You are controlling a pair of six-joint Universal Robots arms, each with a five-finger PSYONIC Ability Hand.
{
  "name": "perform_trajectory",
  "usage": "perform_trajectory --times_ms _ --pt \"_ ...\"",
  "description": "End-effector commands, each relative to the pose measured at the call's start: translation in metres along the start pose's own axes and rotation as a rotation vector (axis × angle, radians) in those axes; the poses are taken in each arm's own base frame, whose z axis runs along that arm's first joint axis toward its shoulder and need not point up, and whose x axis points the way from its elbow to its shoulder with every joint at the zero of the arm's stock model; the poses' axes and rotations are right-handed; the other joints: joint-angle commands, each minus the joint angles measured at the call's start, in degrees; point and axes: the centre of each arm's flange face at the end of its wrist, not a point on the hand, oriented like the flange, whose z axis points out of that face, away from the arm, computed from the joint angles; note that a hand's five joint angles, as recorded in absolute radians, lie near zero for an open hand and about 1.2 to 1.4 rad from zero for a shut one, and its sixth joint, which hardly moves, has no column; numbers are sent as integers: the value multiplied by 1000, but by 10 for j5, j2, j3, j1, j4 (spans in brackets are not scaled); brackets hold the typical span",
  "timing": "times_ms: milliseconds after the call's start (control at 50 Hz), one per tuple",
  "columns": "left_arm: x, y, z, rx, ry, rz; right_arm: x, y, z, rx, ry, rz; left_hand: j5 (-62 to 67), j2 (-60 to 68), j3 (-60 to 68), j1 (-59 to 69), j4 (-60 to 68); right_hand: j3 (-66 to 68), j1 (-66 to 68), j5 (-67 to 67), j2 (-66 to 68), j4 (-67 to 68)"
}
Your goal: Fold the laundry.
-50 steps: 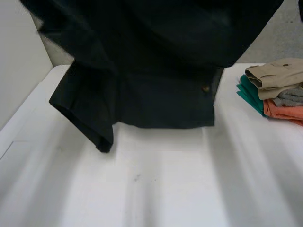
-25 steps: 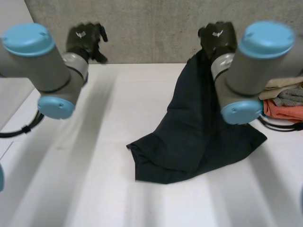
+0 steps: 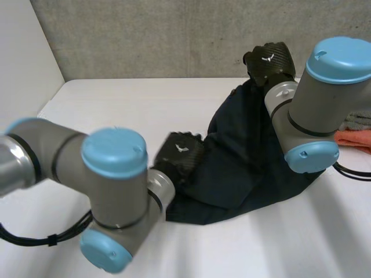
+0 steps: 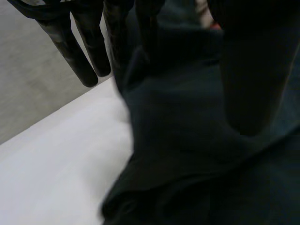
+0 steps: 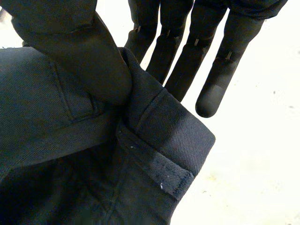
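A black garment lies heaped on the white table, its top end lifted toward the back. My right hand holds that top end up. In the right wrist view its thumb pinches the folded waistband against the fingers. My left arm reaches across the front, and my left hand is moving at the heap's left edge. In the left wrist view its fingers are straight, some over the table and some over the dark cloth, gripping nothing.
Folded clothes are stacked at the table's right edge, an orange piece under a grey one, partly hidden by my right arm. A concrete wall runs along the back and a white wall stands at the left.
The garment, first hanging spread in front of the camera, dropped from my left hand and slumped onto the table. My left hand opened and came down from the back left to the heap's left edge.
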Motion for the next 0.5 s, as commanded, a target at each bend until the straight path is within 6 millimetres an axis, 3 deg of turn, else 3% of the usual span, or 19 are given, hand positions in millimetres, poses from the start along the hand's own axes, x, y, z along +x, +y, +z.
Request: perform_trajectory --times_ms 20,100,180,260,300,340,420,440,500 --pt "24 5 0 37 58 59 7 19 1 -63 9 -16 55 60 59 59 58 115 158 116 125 112" --pt "32 14 5 29 75 76 10 26 1 -81 11 -13 82 87 86 86 85 115 158 116 125 112" --pt "36 23 20 37 75 105 10 29 0 -92 13 -12 186 191 190 190 189 115 158 116 125 112" --pt "36 29 36 43 57 149 10 32 -2 -105 8 -12 552 557 556 556 555 115 158 116 125 112" --pt "28 25 44 57 18 162 9 34 -2 -111 7 -11 563 568 567 567 566 115 158 116 125 112" --pt "16 15 47 79 -30 161 9 35 -2 -117 2 -13 563 568 567 567 566 115 158 116 125 112" --pt "-43 -31 53 224 -232 90 11 41 -4 -146 -15 -17 563 568 567 567 566 115 158 116 125 112" --pt "-71 -52 57 324 -309 53 13 43 -2 -145 -25 -18 563 568 567 567 566 115 158 116 125 112" --pt "-112 -75 71 471 -386 29 12 47 3 -131 -49 -22 563 568 567 567 566 115 158 116 125 112"
